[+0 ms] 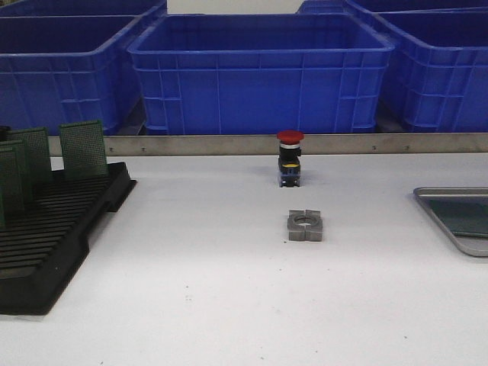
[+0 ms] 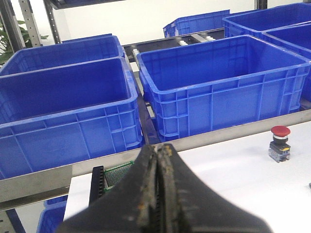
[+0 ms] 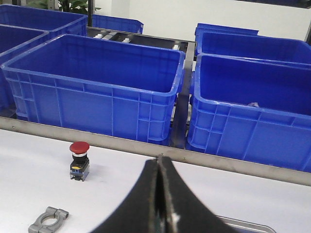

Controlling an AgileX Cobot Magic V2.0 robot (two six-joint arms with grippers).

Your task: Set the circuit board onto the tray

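Evidently nothing is picked yet: green circuit boards stand in the black rack at far left, the tray waits at right, and both the left gripper and right gripper, fingers pressed together, must open to reach

Tray: grey metal with a dull sheen along its raised rim. Circuit boards: green, finely dotted, matt. Rack: black slotted plastic, matt. Bins: blue moulded plastic, smooth and slightly glossy. Table: white, smooth, matt, edged at the back by a brushed metal strip. Clamp ring: rough grey cast metal. Push button: red plastic cap on a black body. Gripper fingers: black, worn, matt.
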